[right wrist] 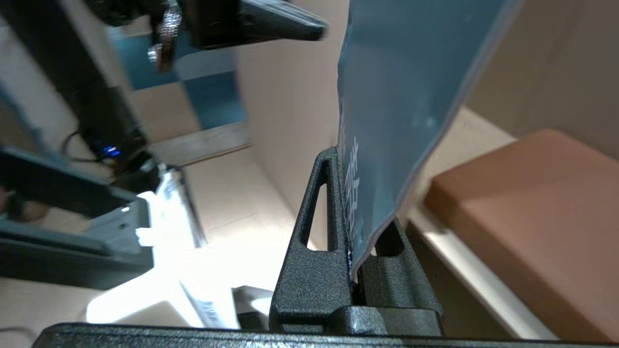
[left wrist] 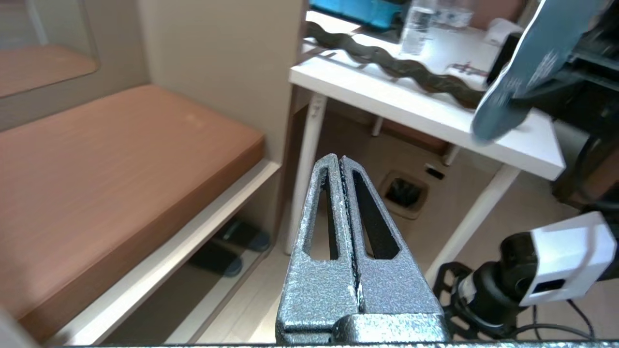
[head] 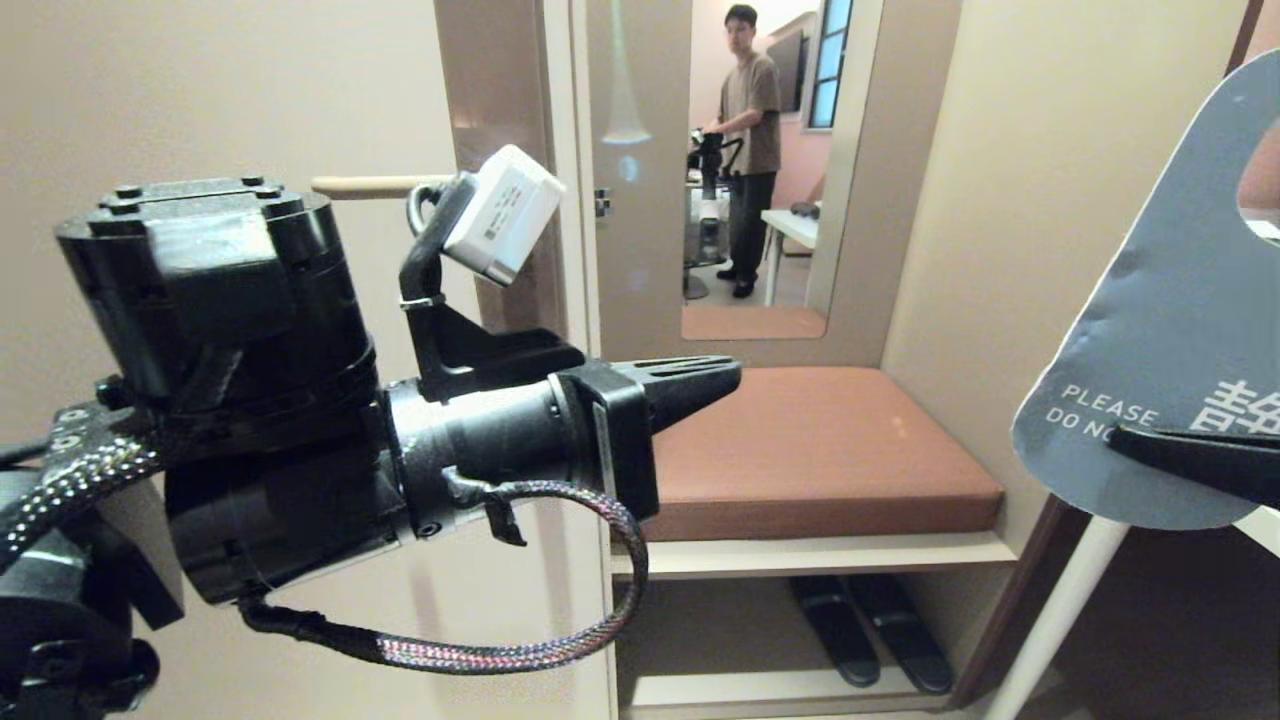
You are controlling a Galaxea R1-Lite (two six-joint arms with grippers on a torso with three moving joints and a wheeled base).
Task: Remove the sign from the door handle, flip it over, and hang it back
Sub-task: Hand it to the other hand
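The sign (head: pixel 1170 330) is off the handle and hangs in the air at the far right of the head view, blue "PLEASE DO NOT..." side toward the camera. My right gripper (head: pixel 1195 450) is shut on its lower edge; the right wrist view shows the sign (right wrist: pixel 401 96) pinched in the right gripper (right wrist: pixel 341 162). The sign (left wrist: pixel 527 72) also shows in the left wrist view. The cream door handle (head: pixel 370 186) sticks out from its brownish plate (head: pixel 500 100), partly behind my left arm. My left gripper (head: pixel 725 375) is shut and empty, level over the bench, also visible in its own wrist view (left wrist: pixel 340 159).
A bench with a brown cushion (head: pixel 820 450) fills the alcove, with dark slippers (head: pixel 870 630) on the shelf below. A mirror (head: pixel 640 250) above it reflects a standing person (head: pixel 748 150). A white table (left wrist: pixel 425 111) with its leg (head: pixel 1060 600) stands to the right.
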